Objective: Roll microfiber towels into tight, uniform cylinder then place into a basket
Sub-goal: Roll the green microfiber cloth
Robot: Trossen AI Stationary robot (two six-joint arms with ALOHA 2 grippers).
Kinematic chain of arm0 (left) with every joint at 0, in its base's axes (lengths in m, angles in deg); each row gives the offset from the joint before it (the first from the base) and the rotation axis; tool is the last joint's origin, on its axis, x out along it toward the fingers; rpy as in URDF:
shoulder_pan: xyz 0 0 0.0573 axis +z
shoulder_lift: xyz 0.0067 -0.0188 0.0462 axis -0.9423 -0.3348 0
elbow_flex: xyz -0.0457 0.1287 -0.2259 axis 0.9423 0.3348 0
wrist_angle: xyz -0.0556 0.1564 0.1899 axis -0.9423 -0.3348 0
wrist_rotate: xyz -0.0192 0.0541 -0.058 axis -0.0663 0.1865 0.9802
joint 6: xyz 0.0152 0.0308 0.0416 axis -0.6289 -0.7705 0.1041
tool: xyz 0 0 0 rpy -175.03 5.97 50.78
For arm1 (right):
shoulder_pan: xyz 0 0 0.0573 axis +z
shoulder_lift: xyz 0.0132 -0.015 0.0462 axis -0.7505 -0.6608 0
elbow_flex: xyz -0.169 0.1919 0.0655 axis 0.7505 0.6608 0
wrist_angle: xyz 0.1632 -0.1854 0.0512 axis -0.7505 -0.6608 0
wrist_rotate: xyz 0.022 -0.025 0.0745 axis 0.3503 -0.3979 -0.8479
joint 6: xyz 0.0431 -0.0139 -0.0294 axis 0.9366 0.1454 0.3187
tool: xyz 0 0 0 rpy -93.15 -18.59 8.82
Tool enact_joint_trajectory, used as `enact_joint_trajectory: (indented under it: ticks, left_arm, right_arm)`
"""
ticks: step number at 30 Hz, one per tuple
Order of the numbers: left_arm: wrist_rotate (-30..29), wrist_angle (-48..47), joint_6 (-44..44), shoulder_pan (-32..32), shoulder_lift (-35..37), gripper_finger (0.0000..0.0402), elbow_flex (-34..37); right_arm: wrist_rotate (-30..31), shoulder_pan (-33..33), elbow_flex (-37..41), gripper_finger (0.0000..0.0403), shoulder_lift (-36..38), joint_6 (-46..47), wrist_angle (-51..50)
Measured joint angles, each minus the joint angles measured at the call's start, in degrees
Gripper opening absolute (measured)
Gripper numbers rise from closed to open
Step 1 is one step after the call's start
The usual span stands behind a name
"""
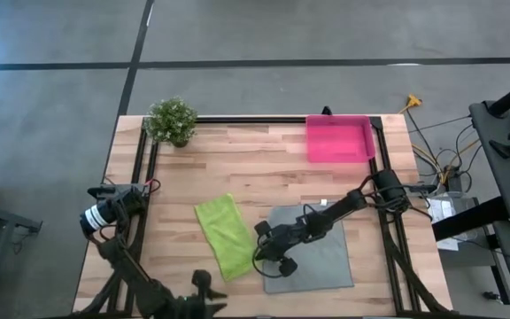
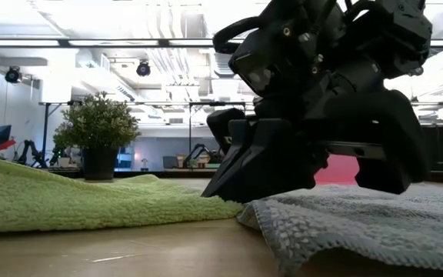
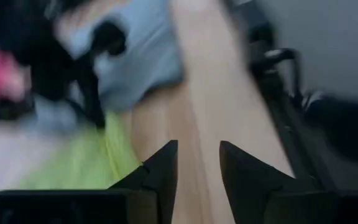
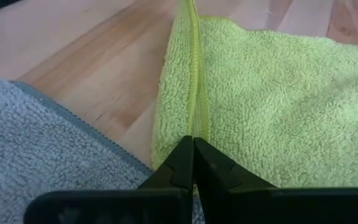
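Note:
The lime green towel [image 1: 222, 236] lies folded into a long strip on the table, left of centre. The grey towel [image 1: 312, 259] lies flat to its right, and their near edges almost meet in the low view [image 2: 241, 209]. The pink basket [image 1: 337, 139] stands at the far right. My right gripper [image 1: 258, 257] is down at the green towel's right edge, shut on it [image 4: 193, 149]. My left gripper [image 3: 197, 146] is open and empty above the table's near edge [image 1: 204, 282], short of the green towel [image 3: 79, 165]. My right gripper pinches the green towel's stitched hem [image 4: 194, 127] between its two shut fingers, on the side next to the grey towel [image 4: 36, 143]. The fingers come slanting down from the table's right and point along the hem. The towel lies on the table; how many layers are held, I cannot tell.
A small potted plant [image 1: 172, 120] stands at the far left corner. Black rails run along the table's left [image 1: 142, 168] and right [image 1: 381, 168] sides. Bare wood lies between the towels and the far edge [image 1: 255, 168].

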Motion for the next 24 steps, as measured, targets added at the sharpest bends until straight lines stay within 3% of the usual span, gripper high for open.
enact_joint_trajectory:
  ticks: [2, 5, 11, 18, 24]
  left_arm:
    - [0.2, -2.8, -9.0, 0.3, -0.5, 0.0097, -3.1]
    - [2.2, -11.5, -14.2, 1.6, -1.6, 0.0095, -6.5]
    - [17.1, -19.2, -21.9, 4.9, -5.5, 0.0095, -6.9]
    - [5.6, -20.5, -28.6, 5.0, -7.4, 0.0095, -8.5]
    - [8.6, -30.2, -33.3, 5.2, -7.1, 0.0108, -8.8]
  right_arm:
    - [-1.8, -0.5, 0.0, 0.0008, 0.0, 1.0, 0.0]
    - [-2.1, -1.0, 0.0, 0.0008, 0.0, 2.5, 0.0]
    - [-2.2, -1.1, 0.0, 0.0008, 0.0, 3.5, 0.1]
    - [-3.3, -1.1, 0.0, 0.0008, 0.0, 3.6, -0.2]
    - [-3.3, -1.1, 0.0, 0.0008, 0.0, 3.2, -0.2]
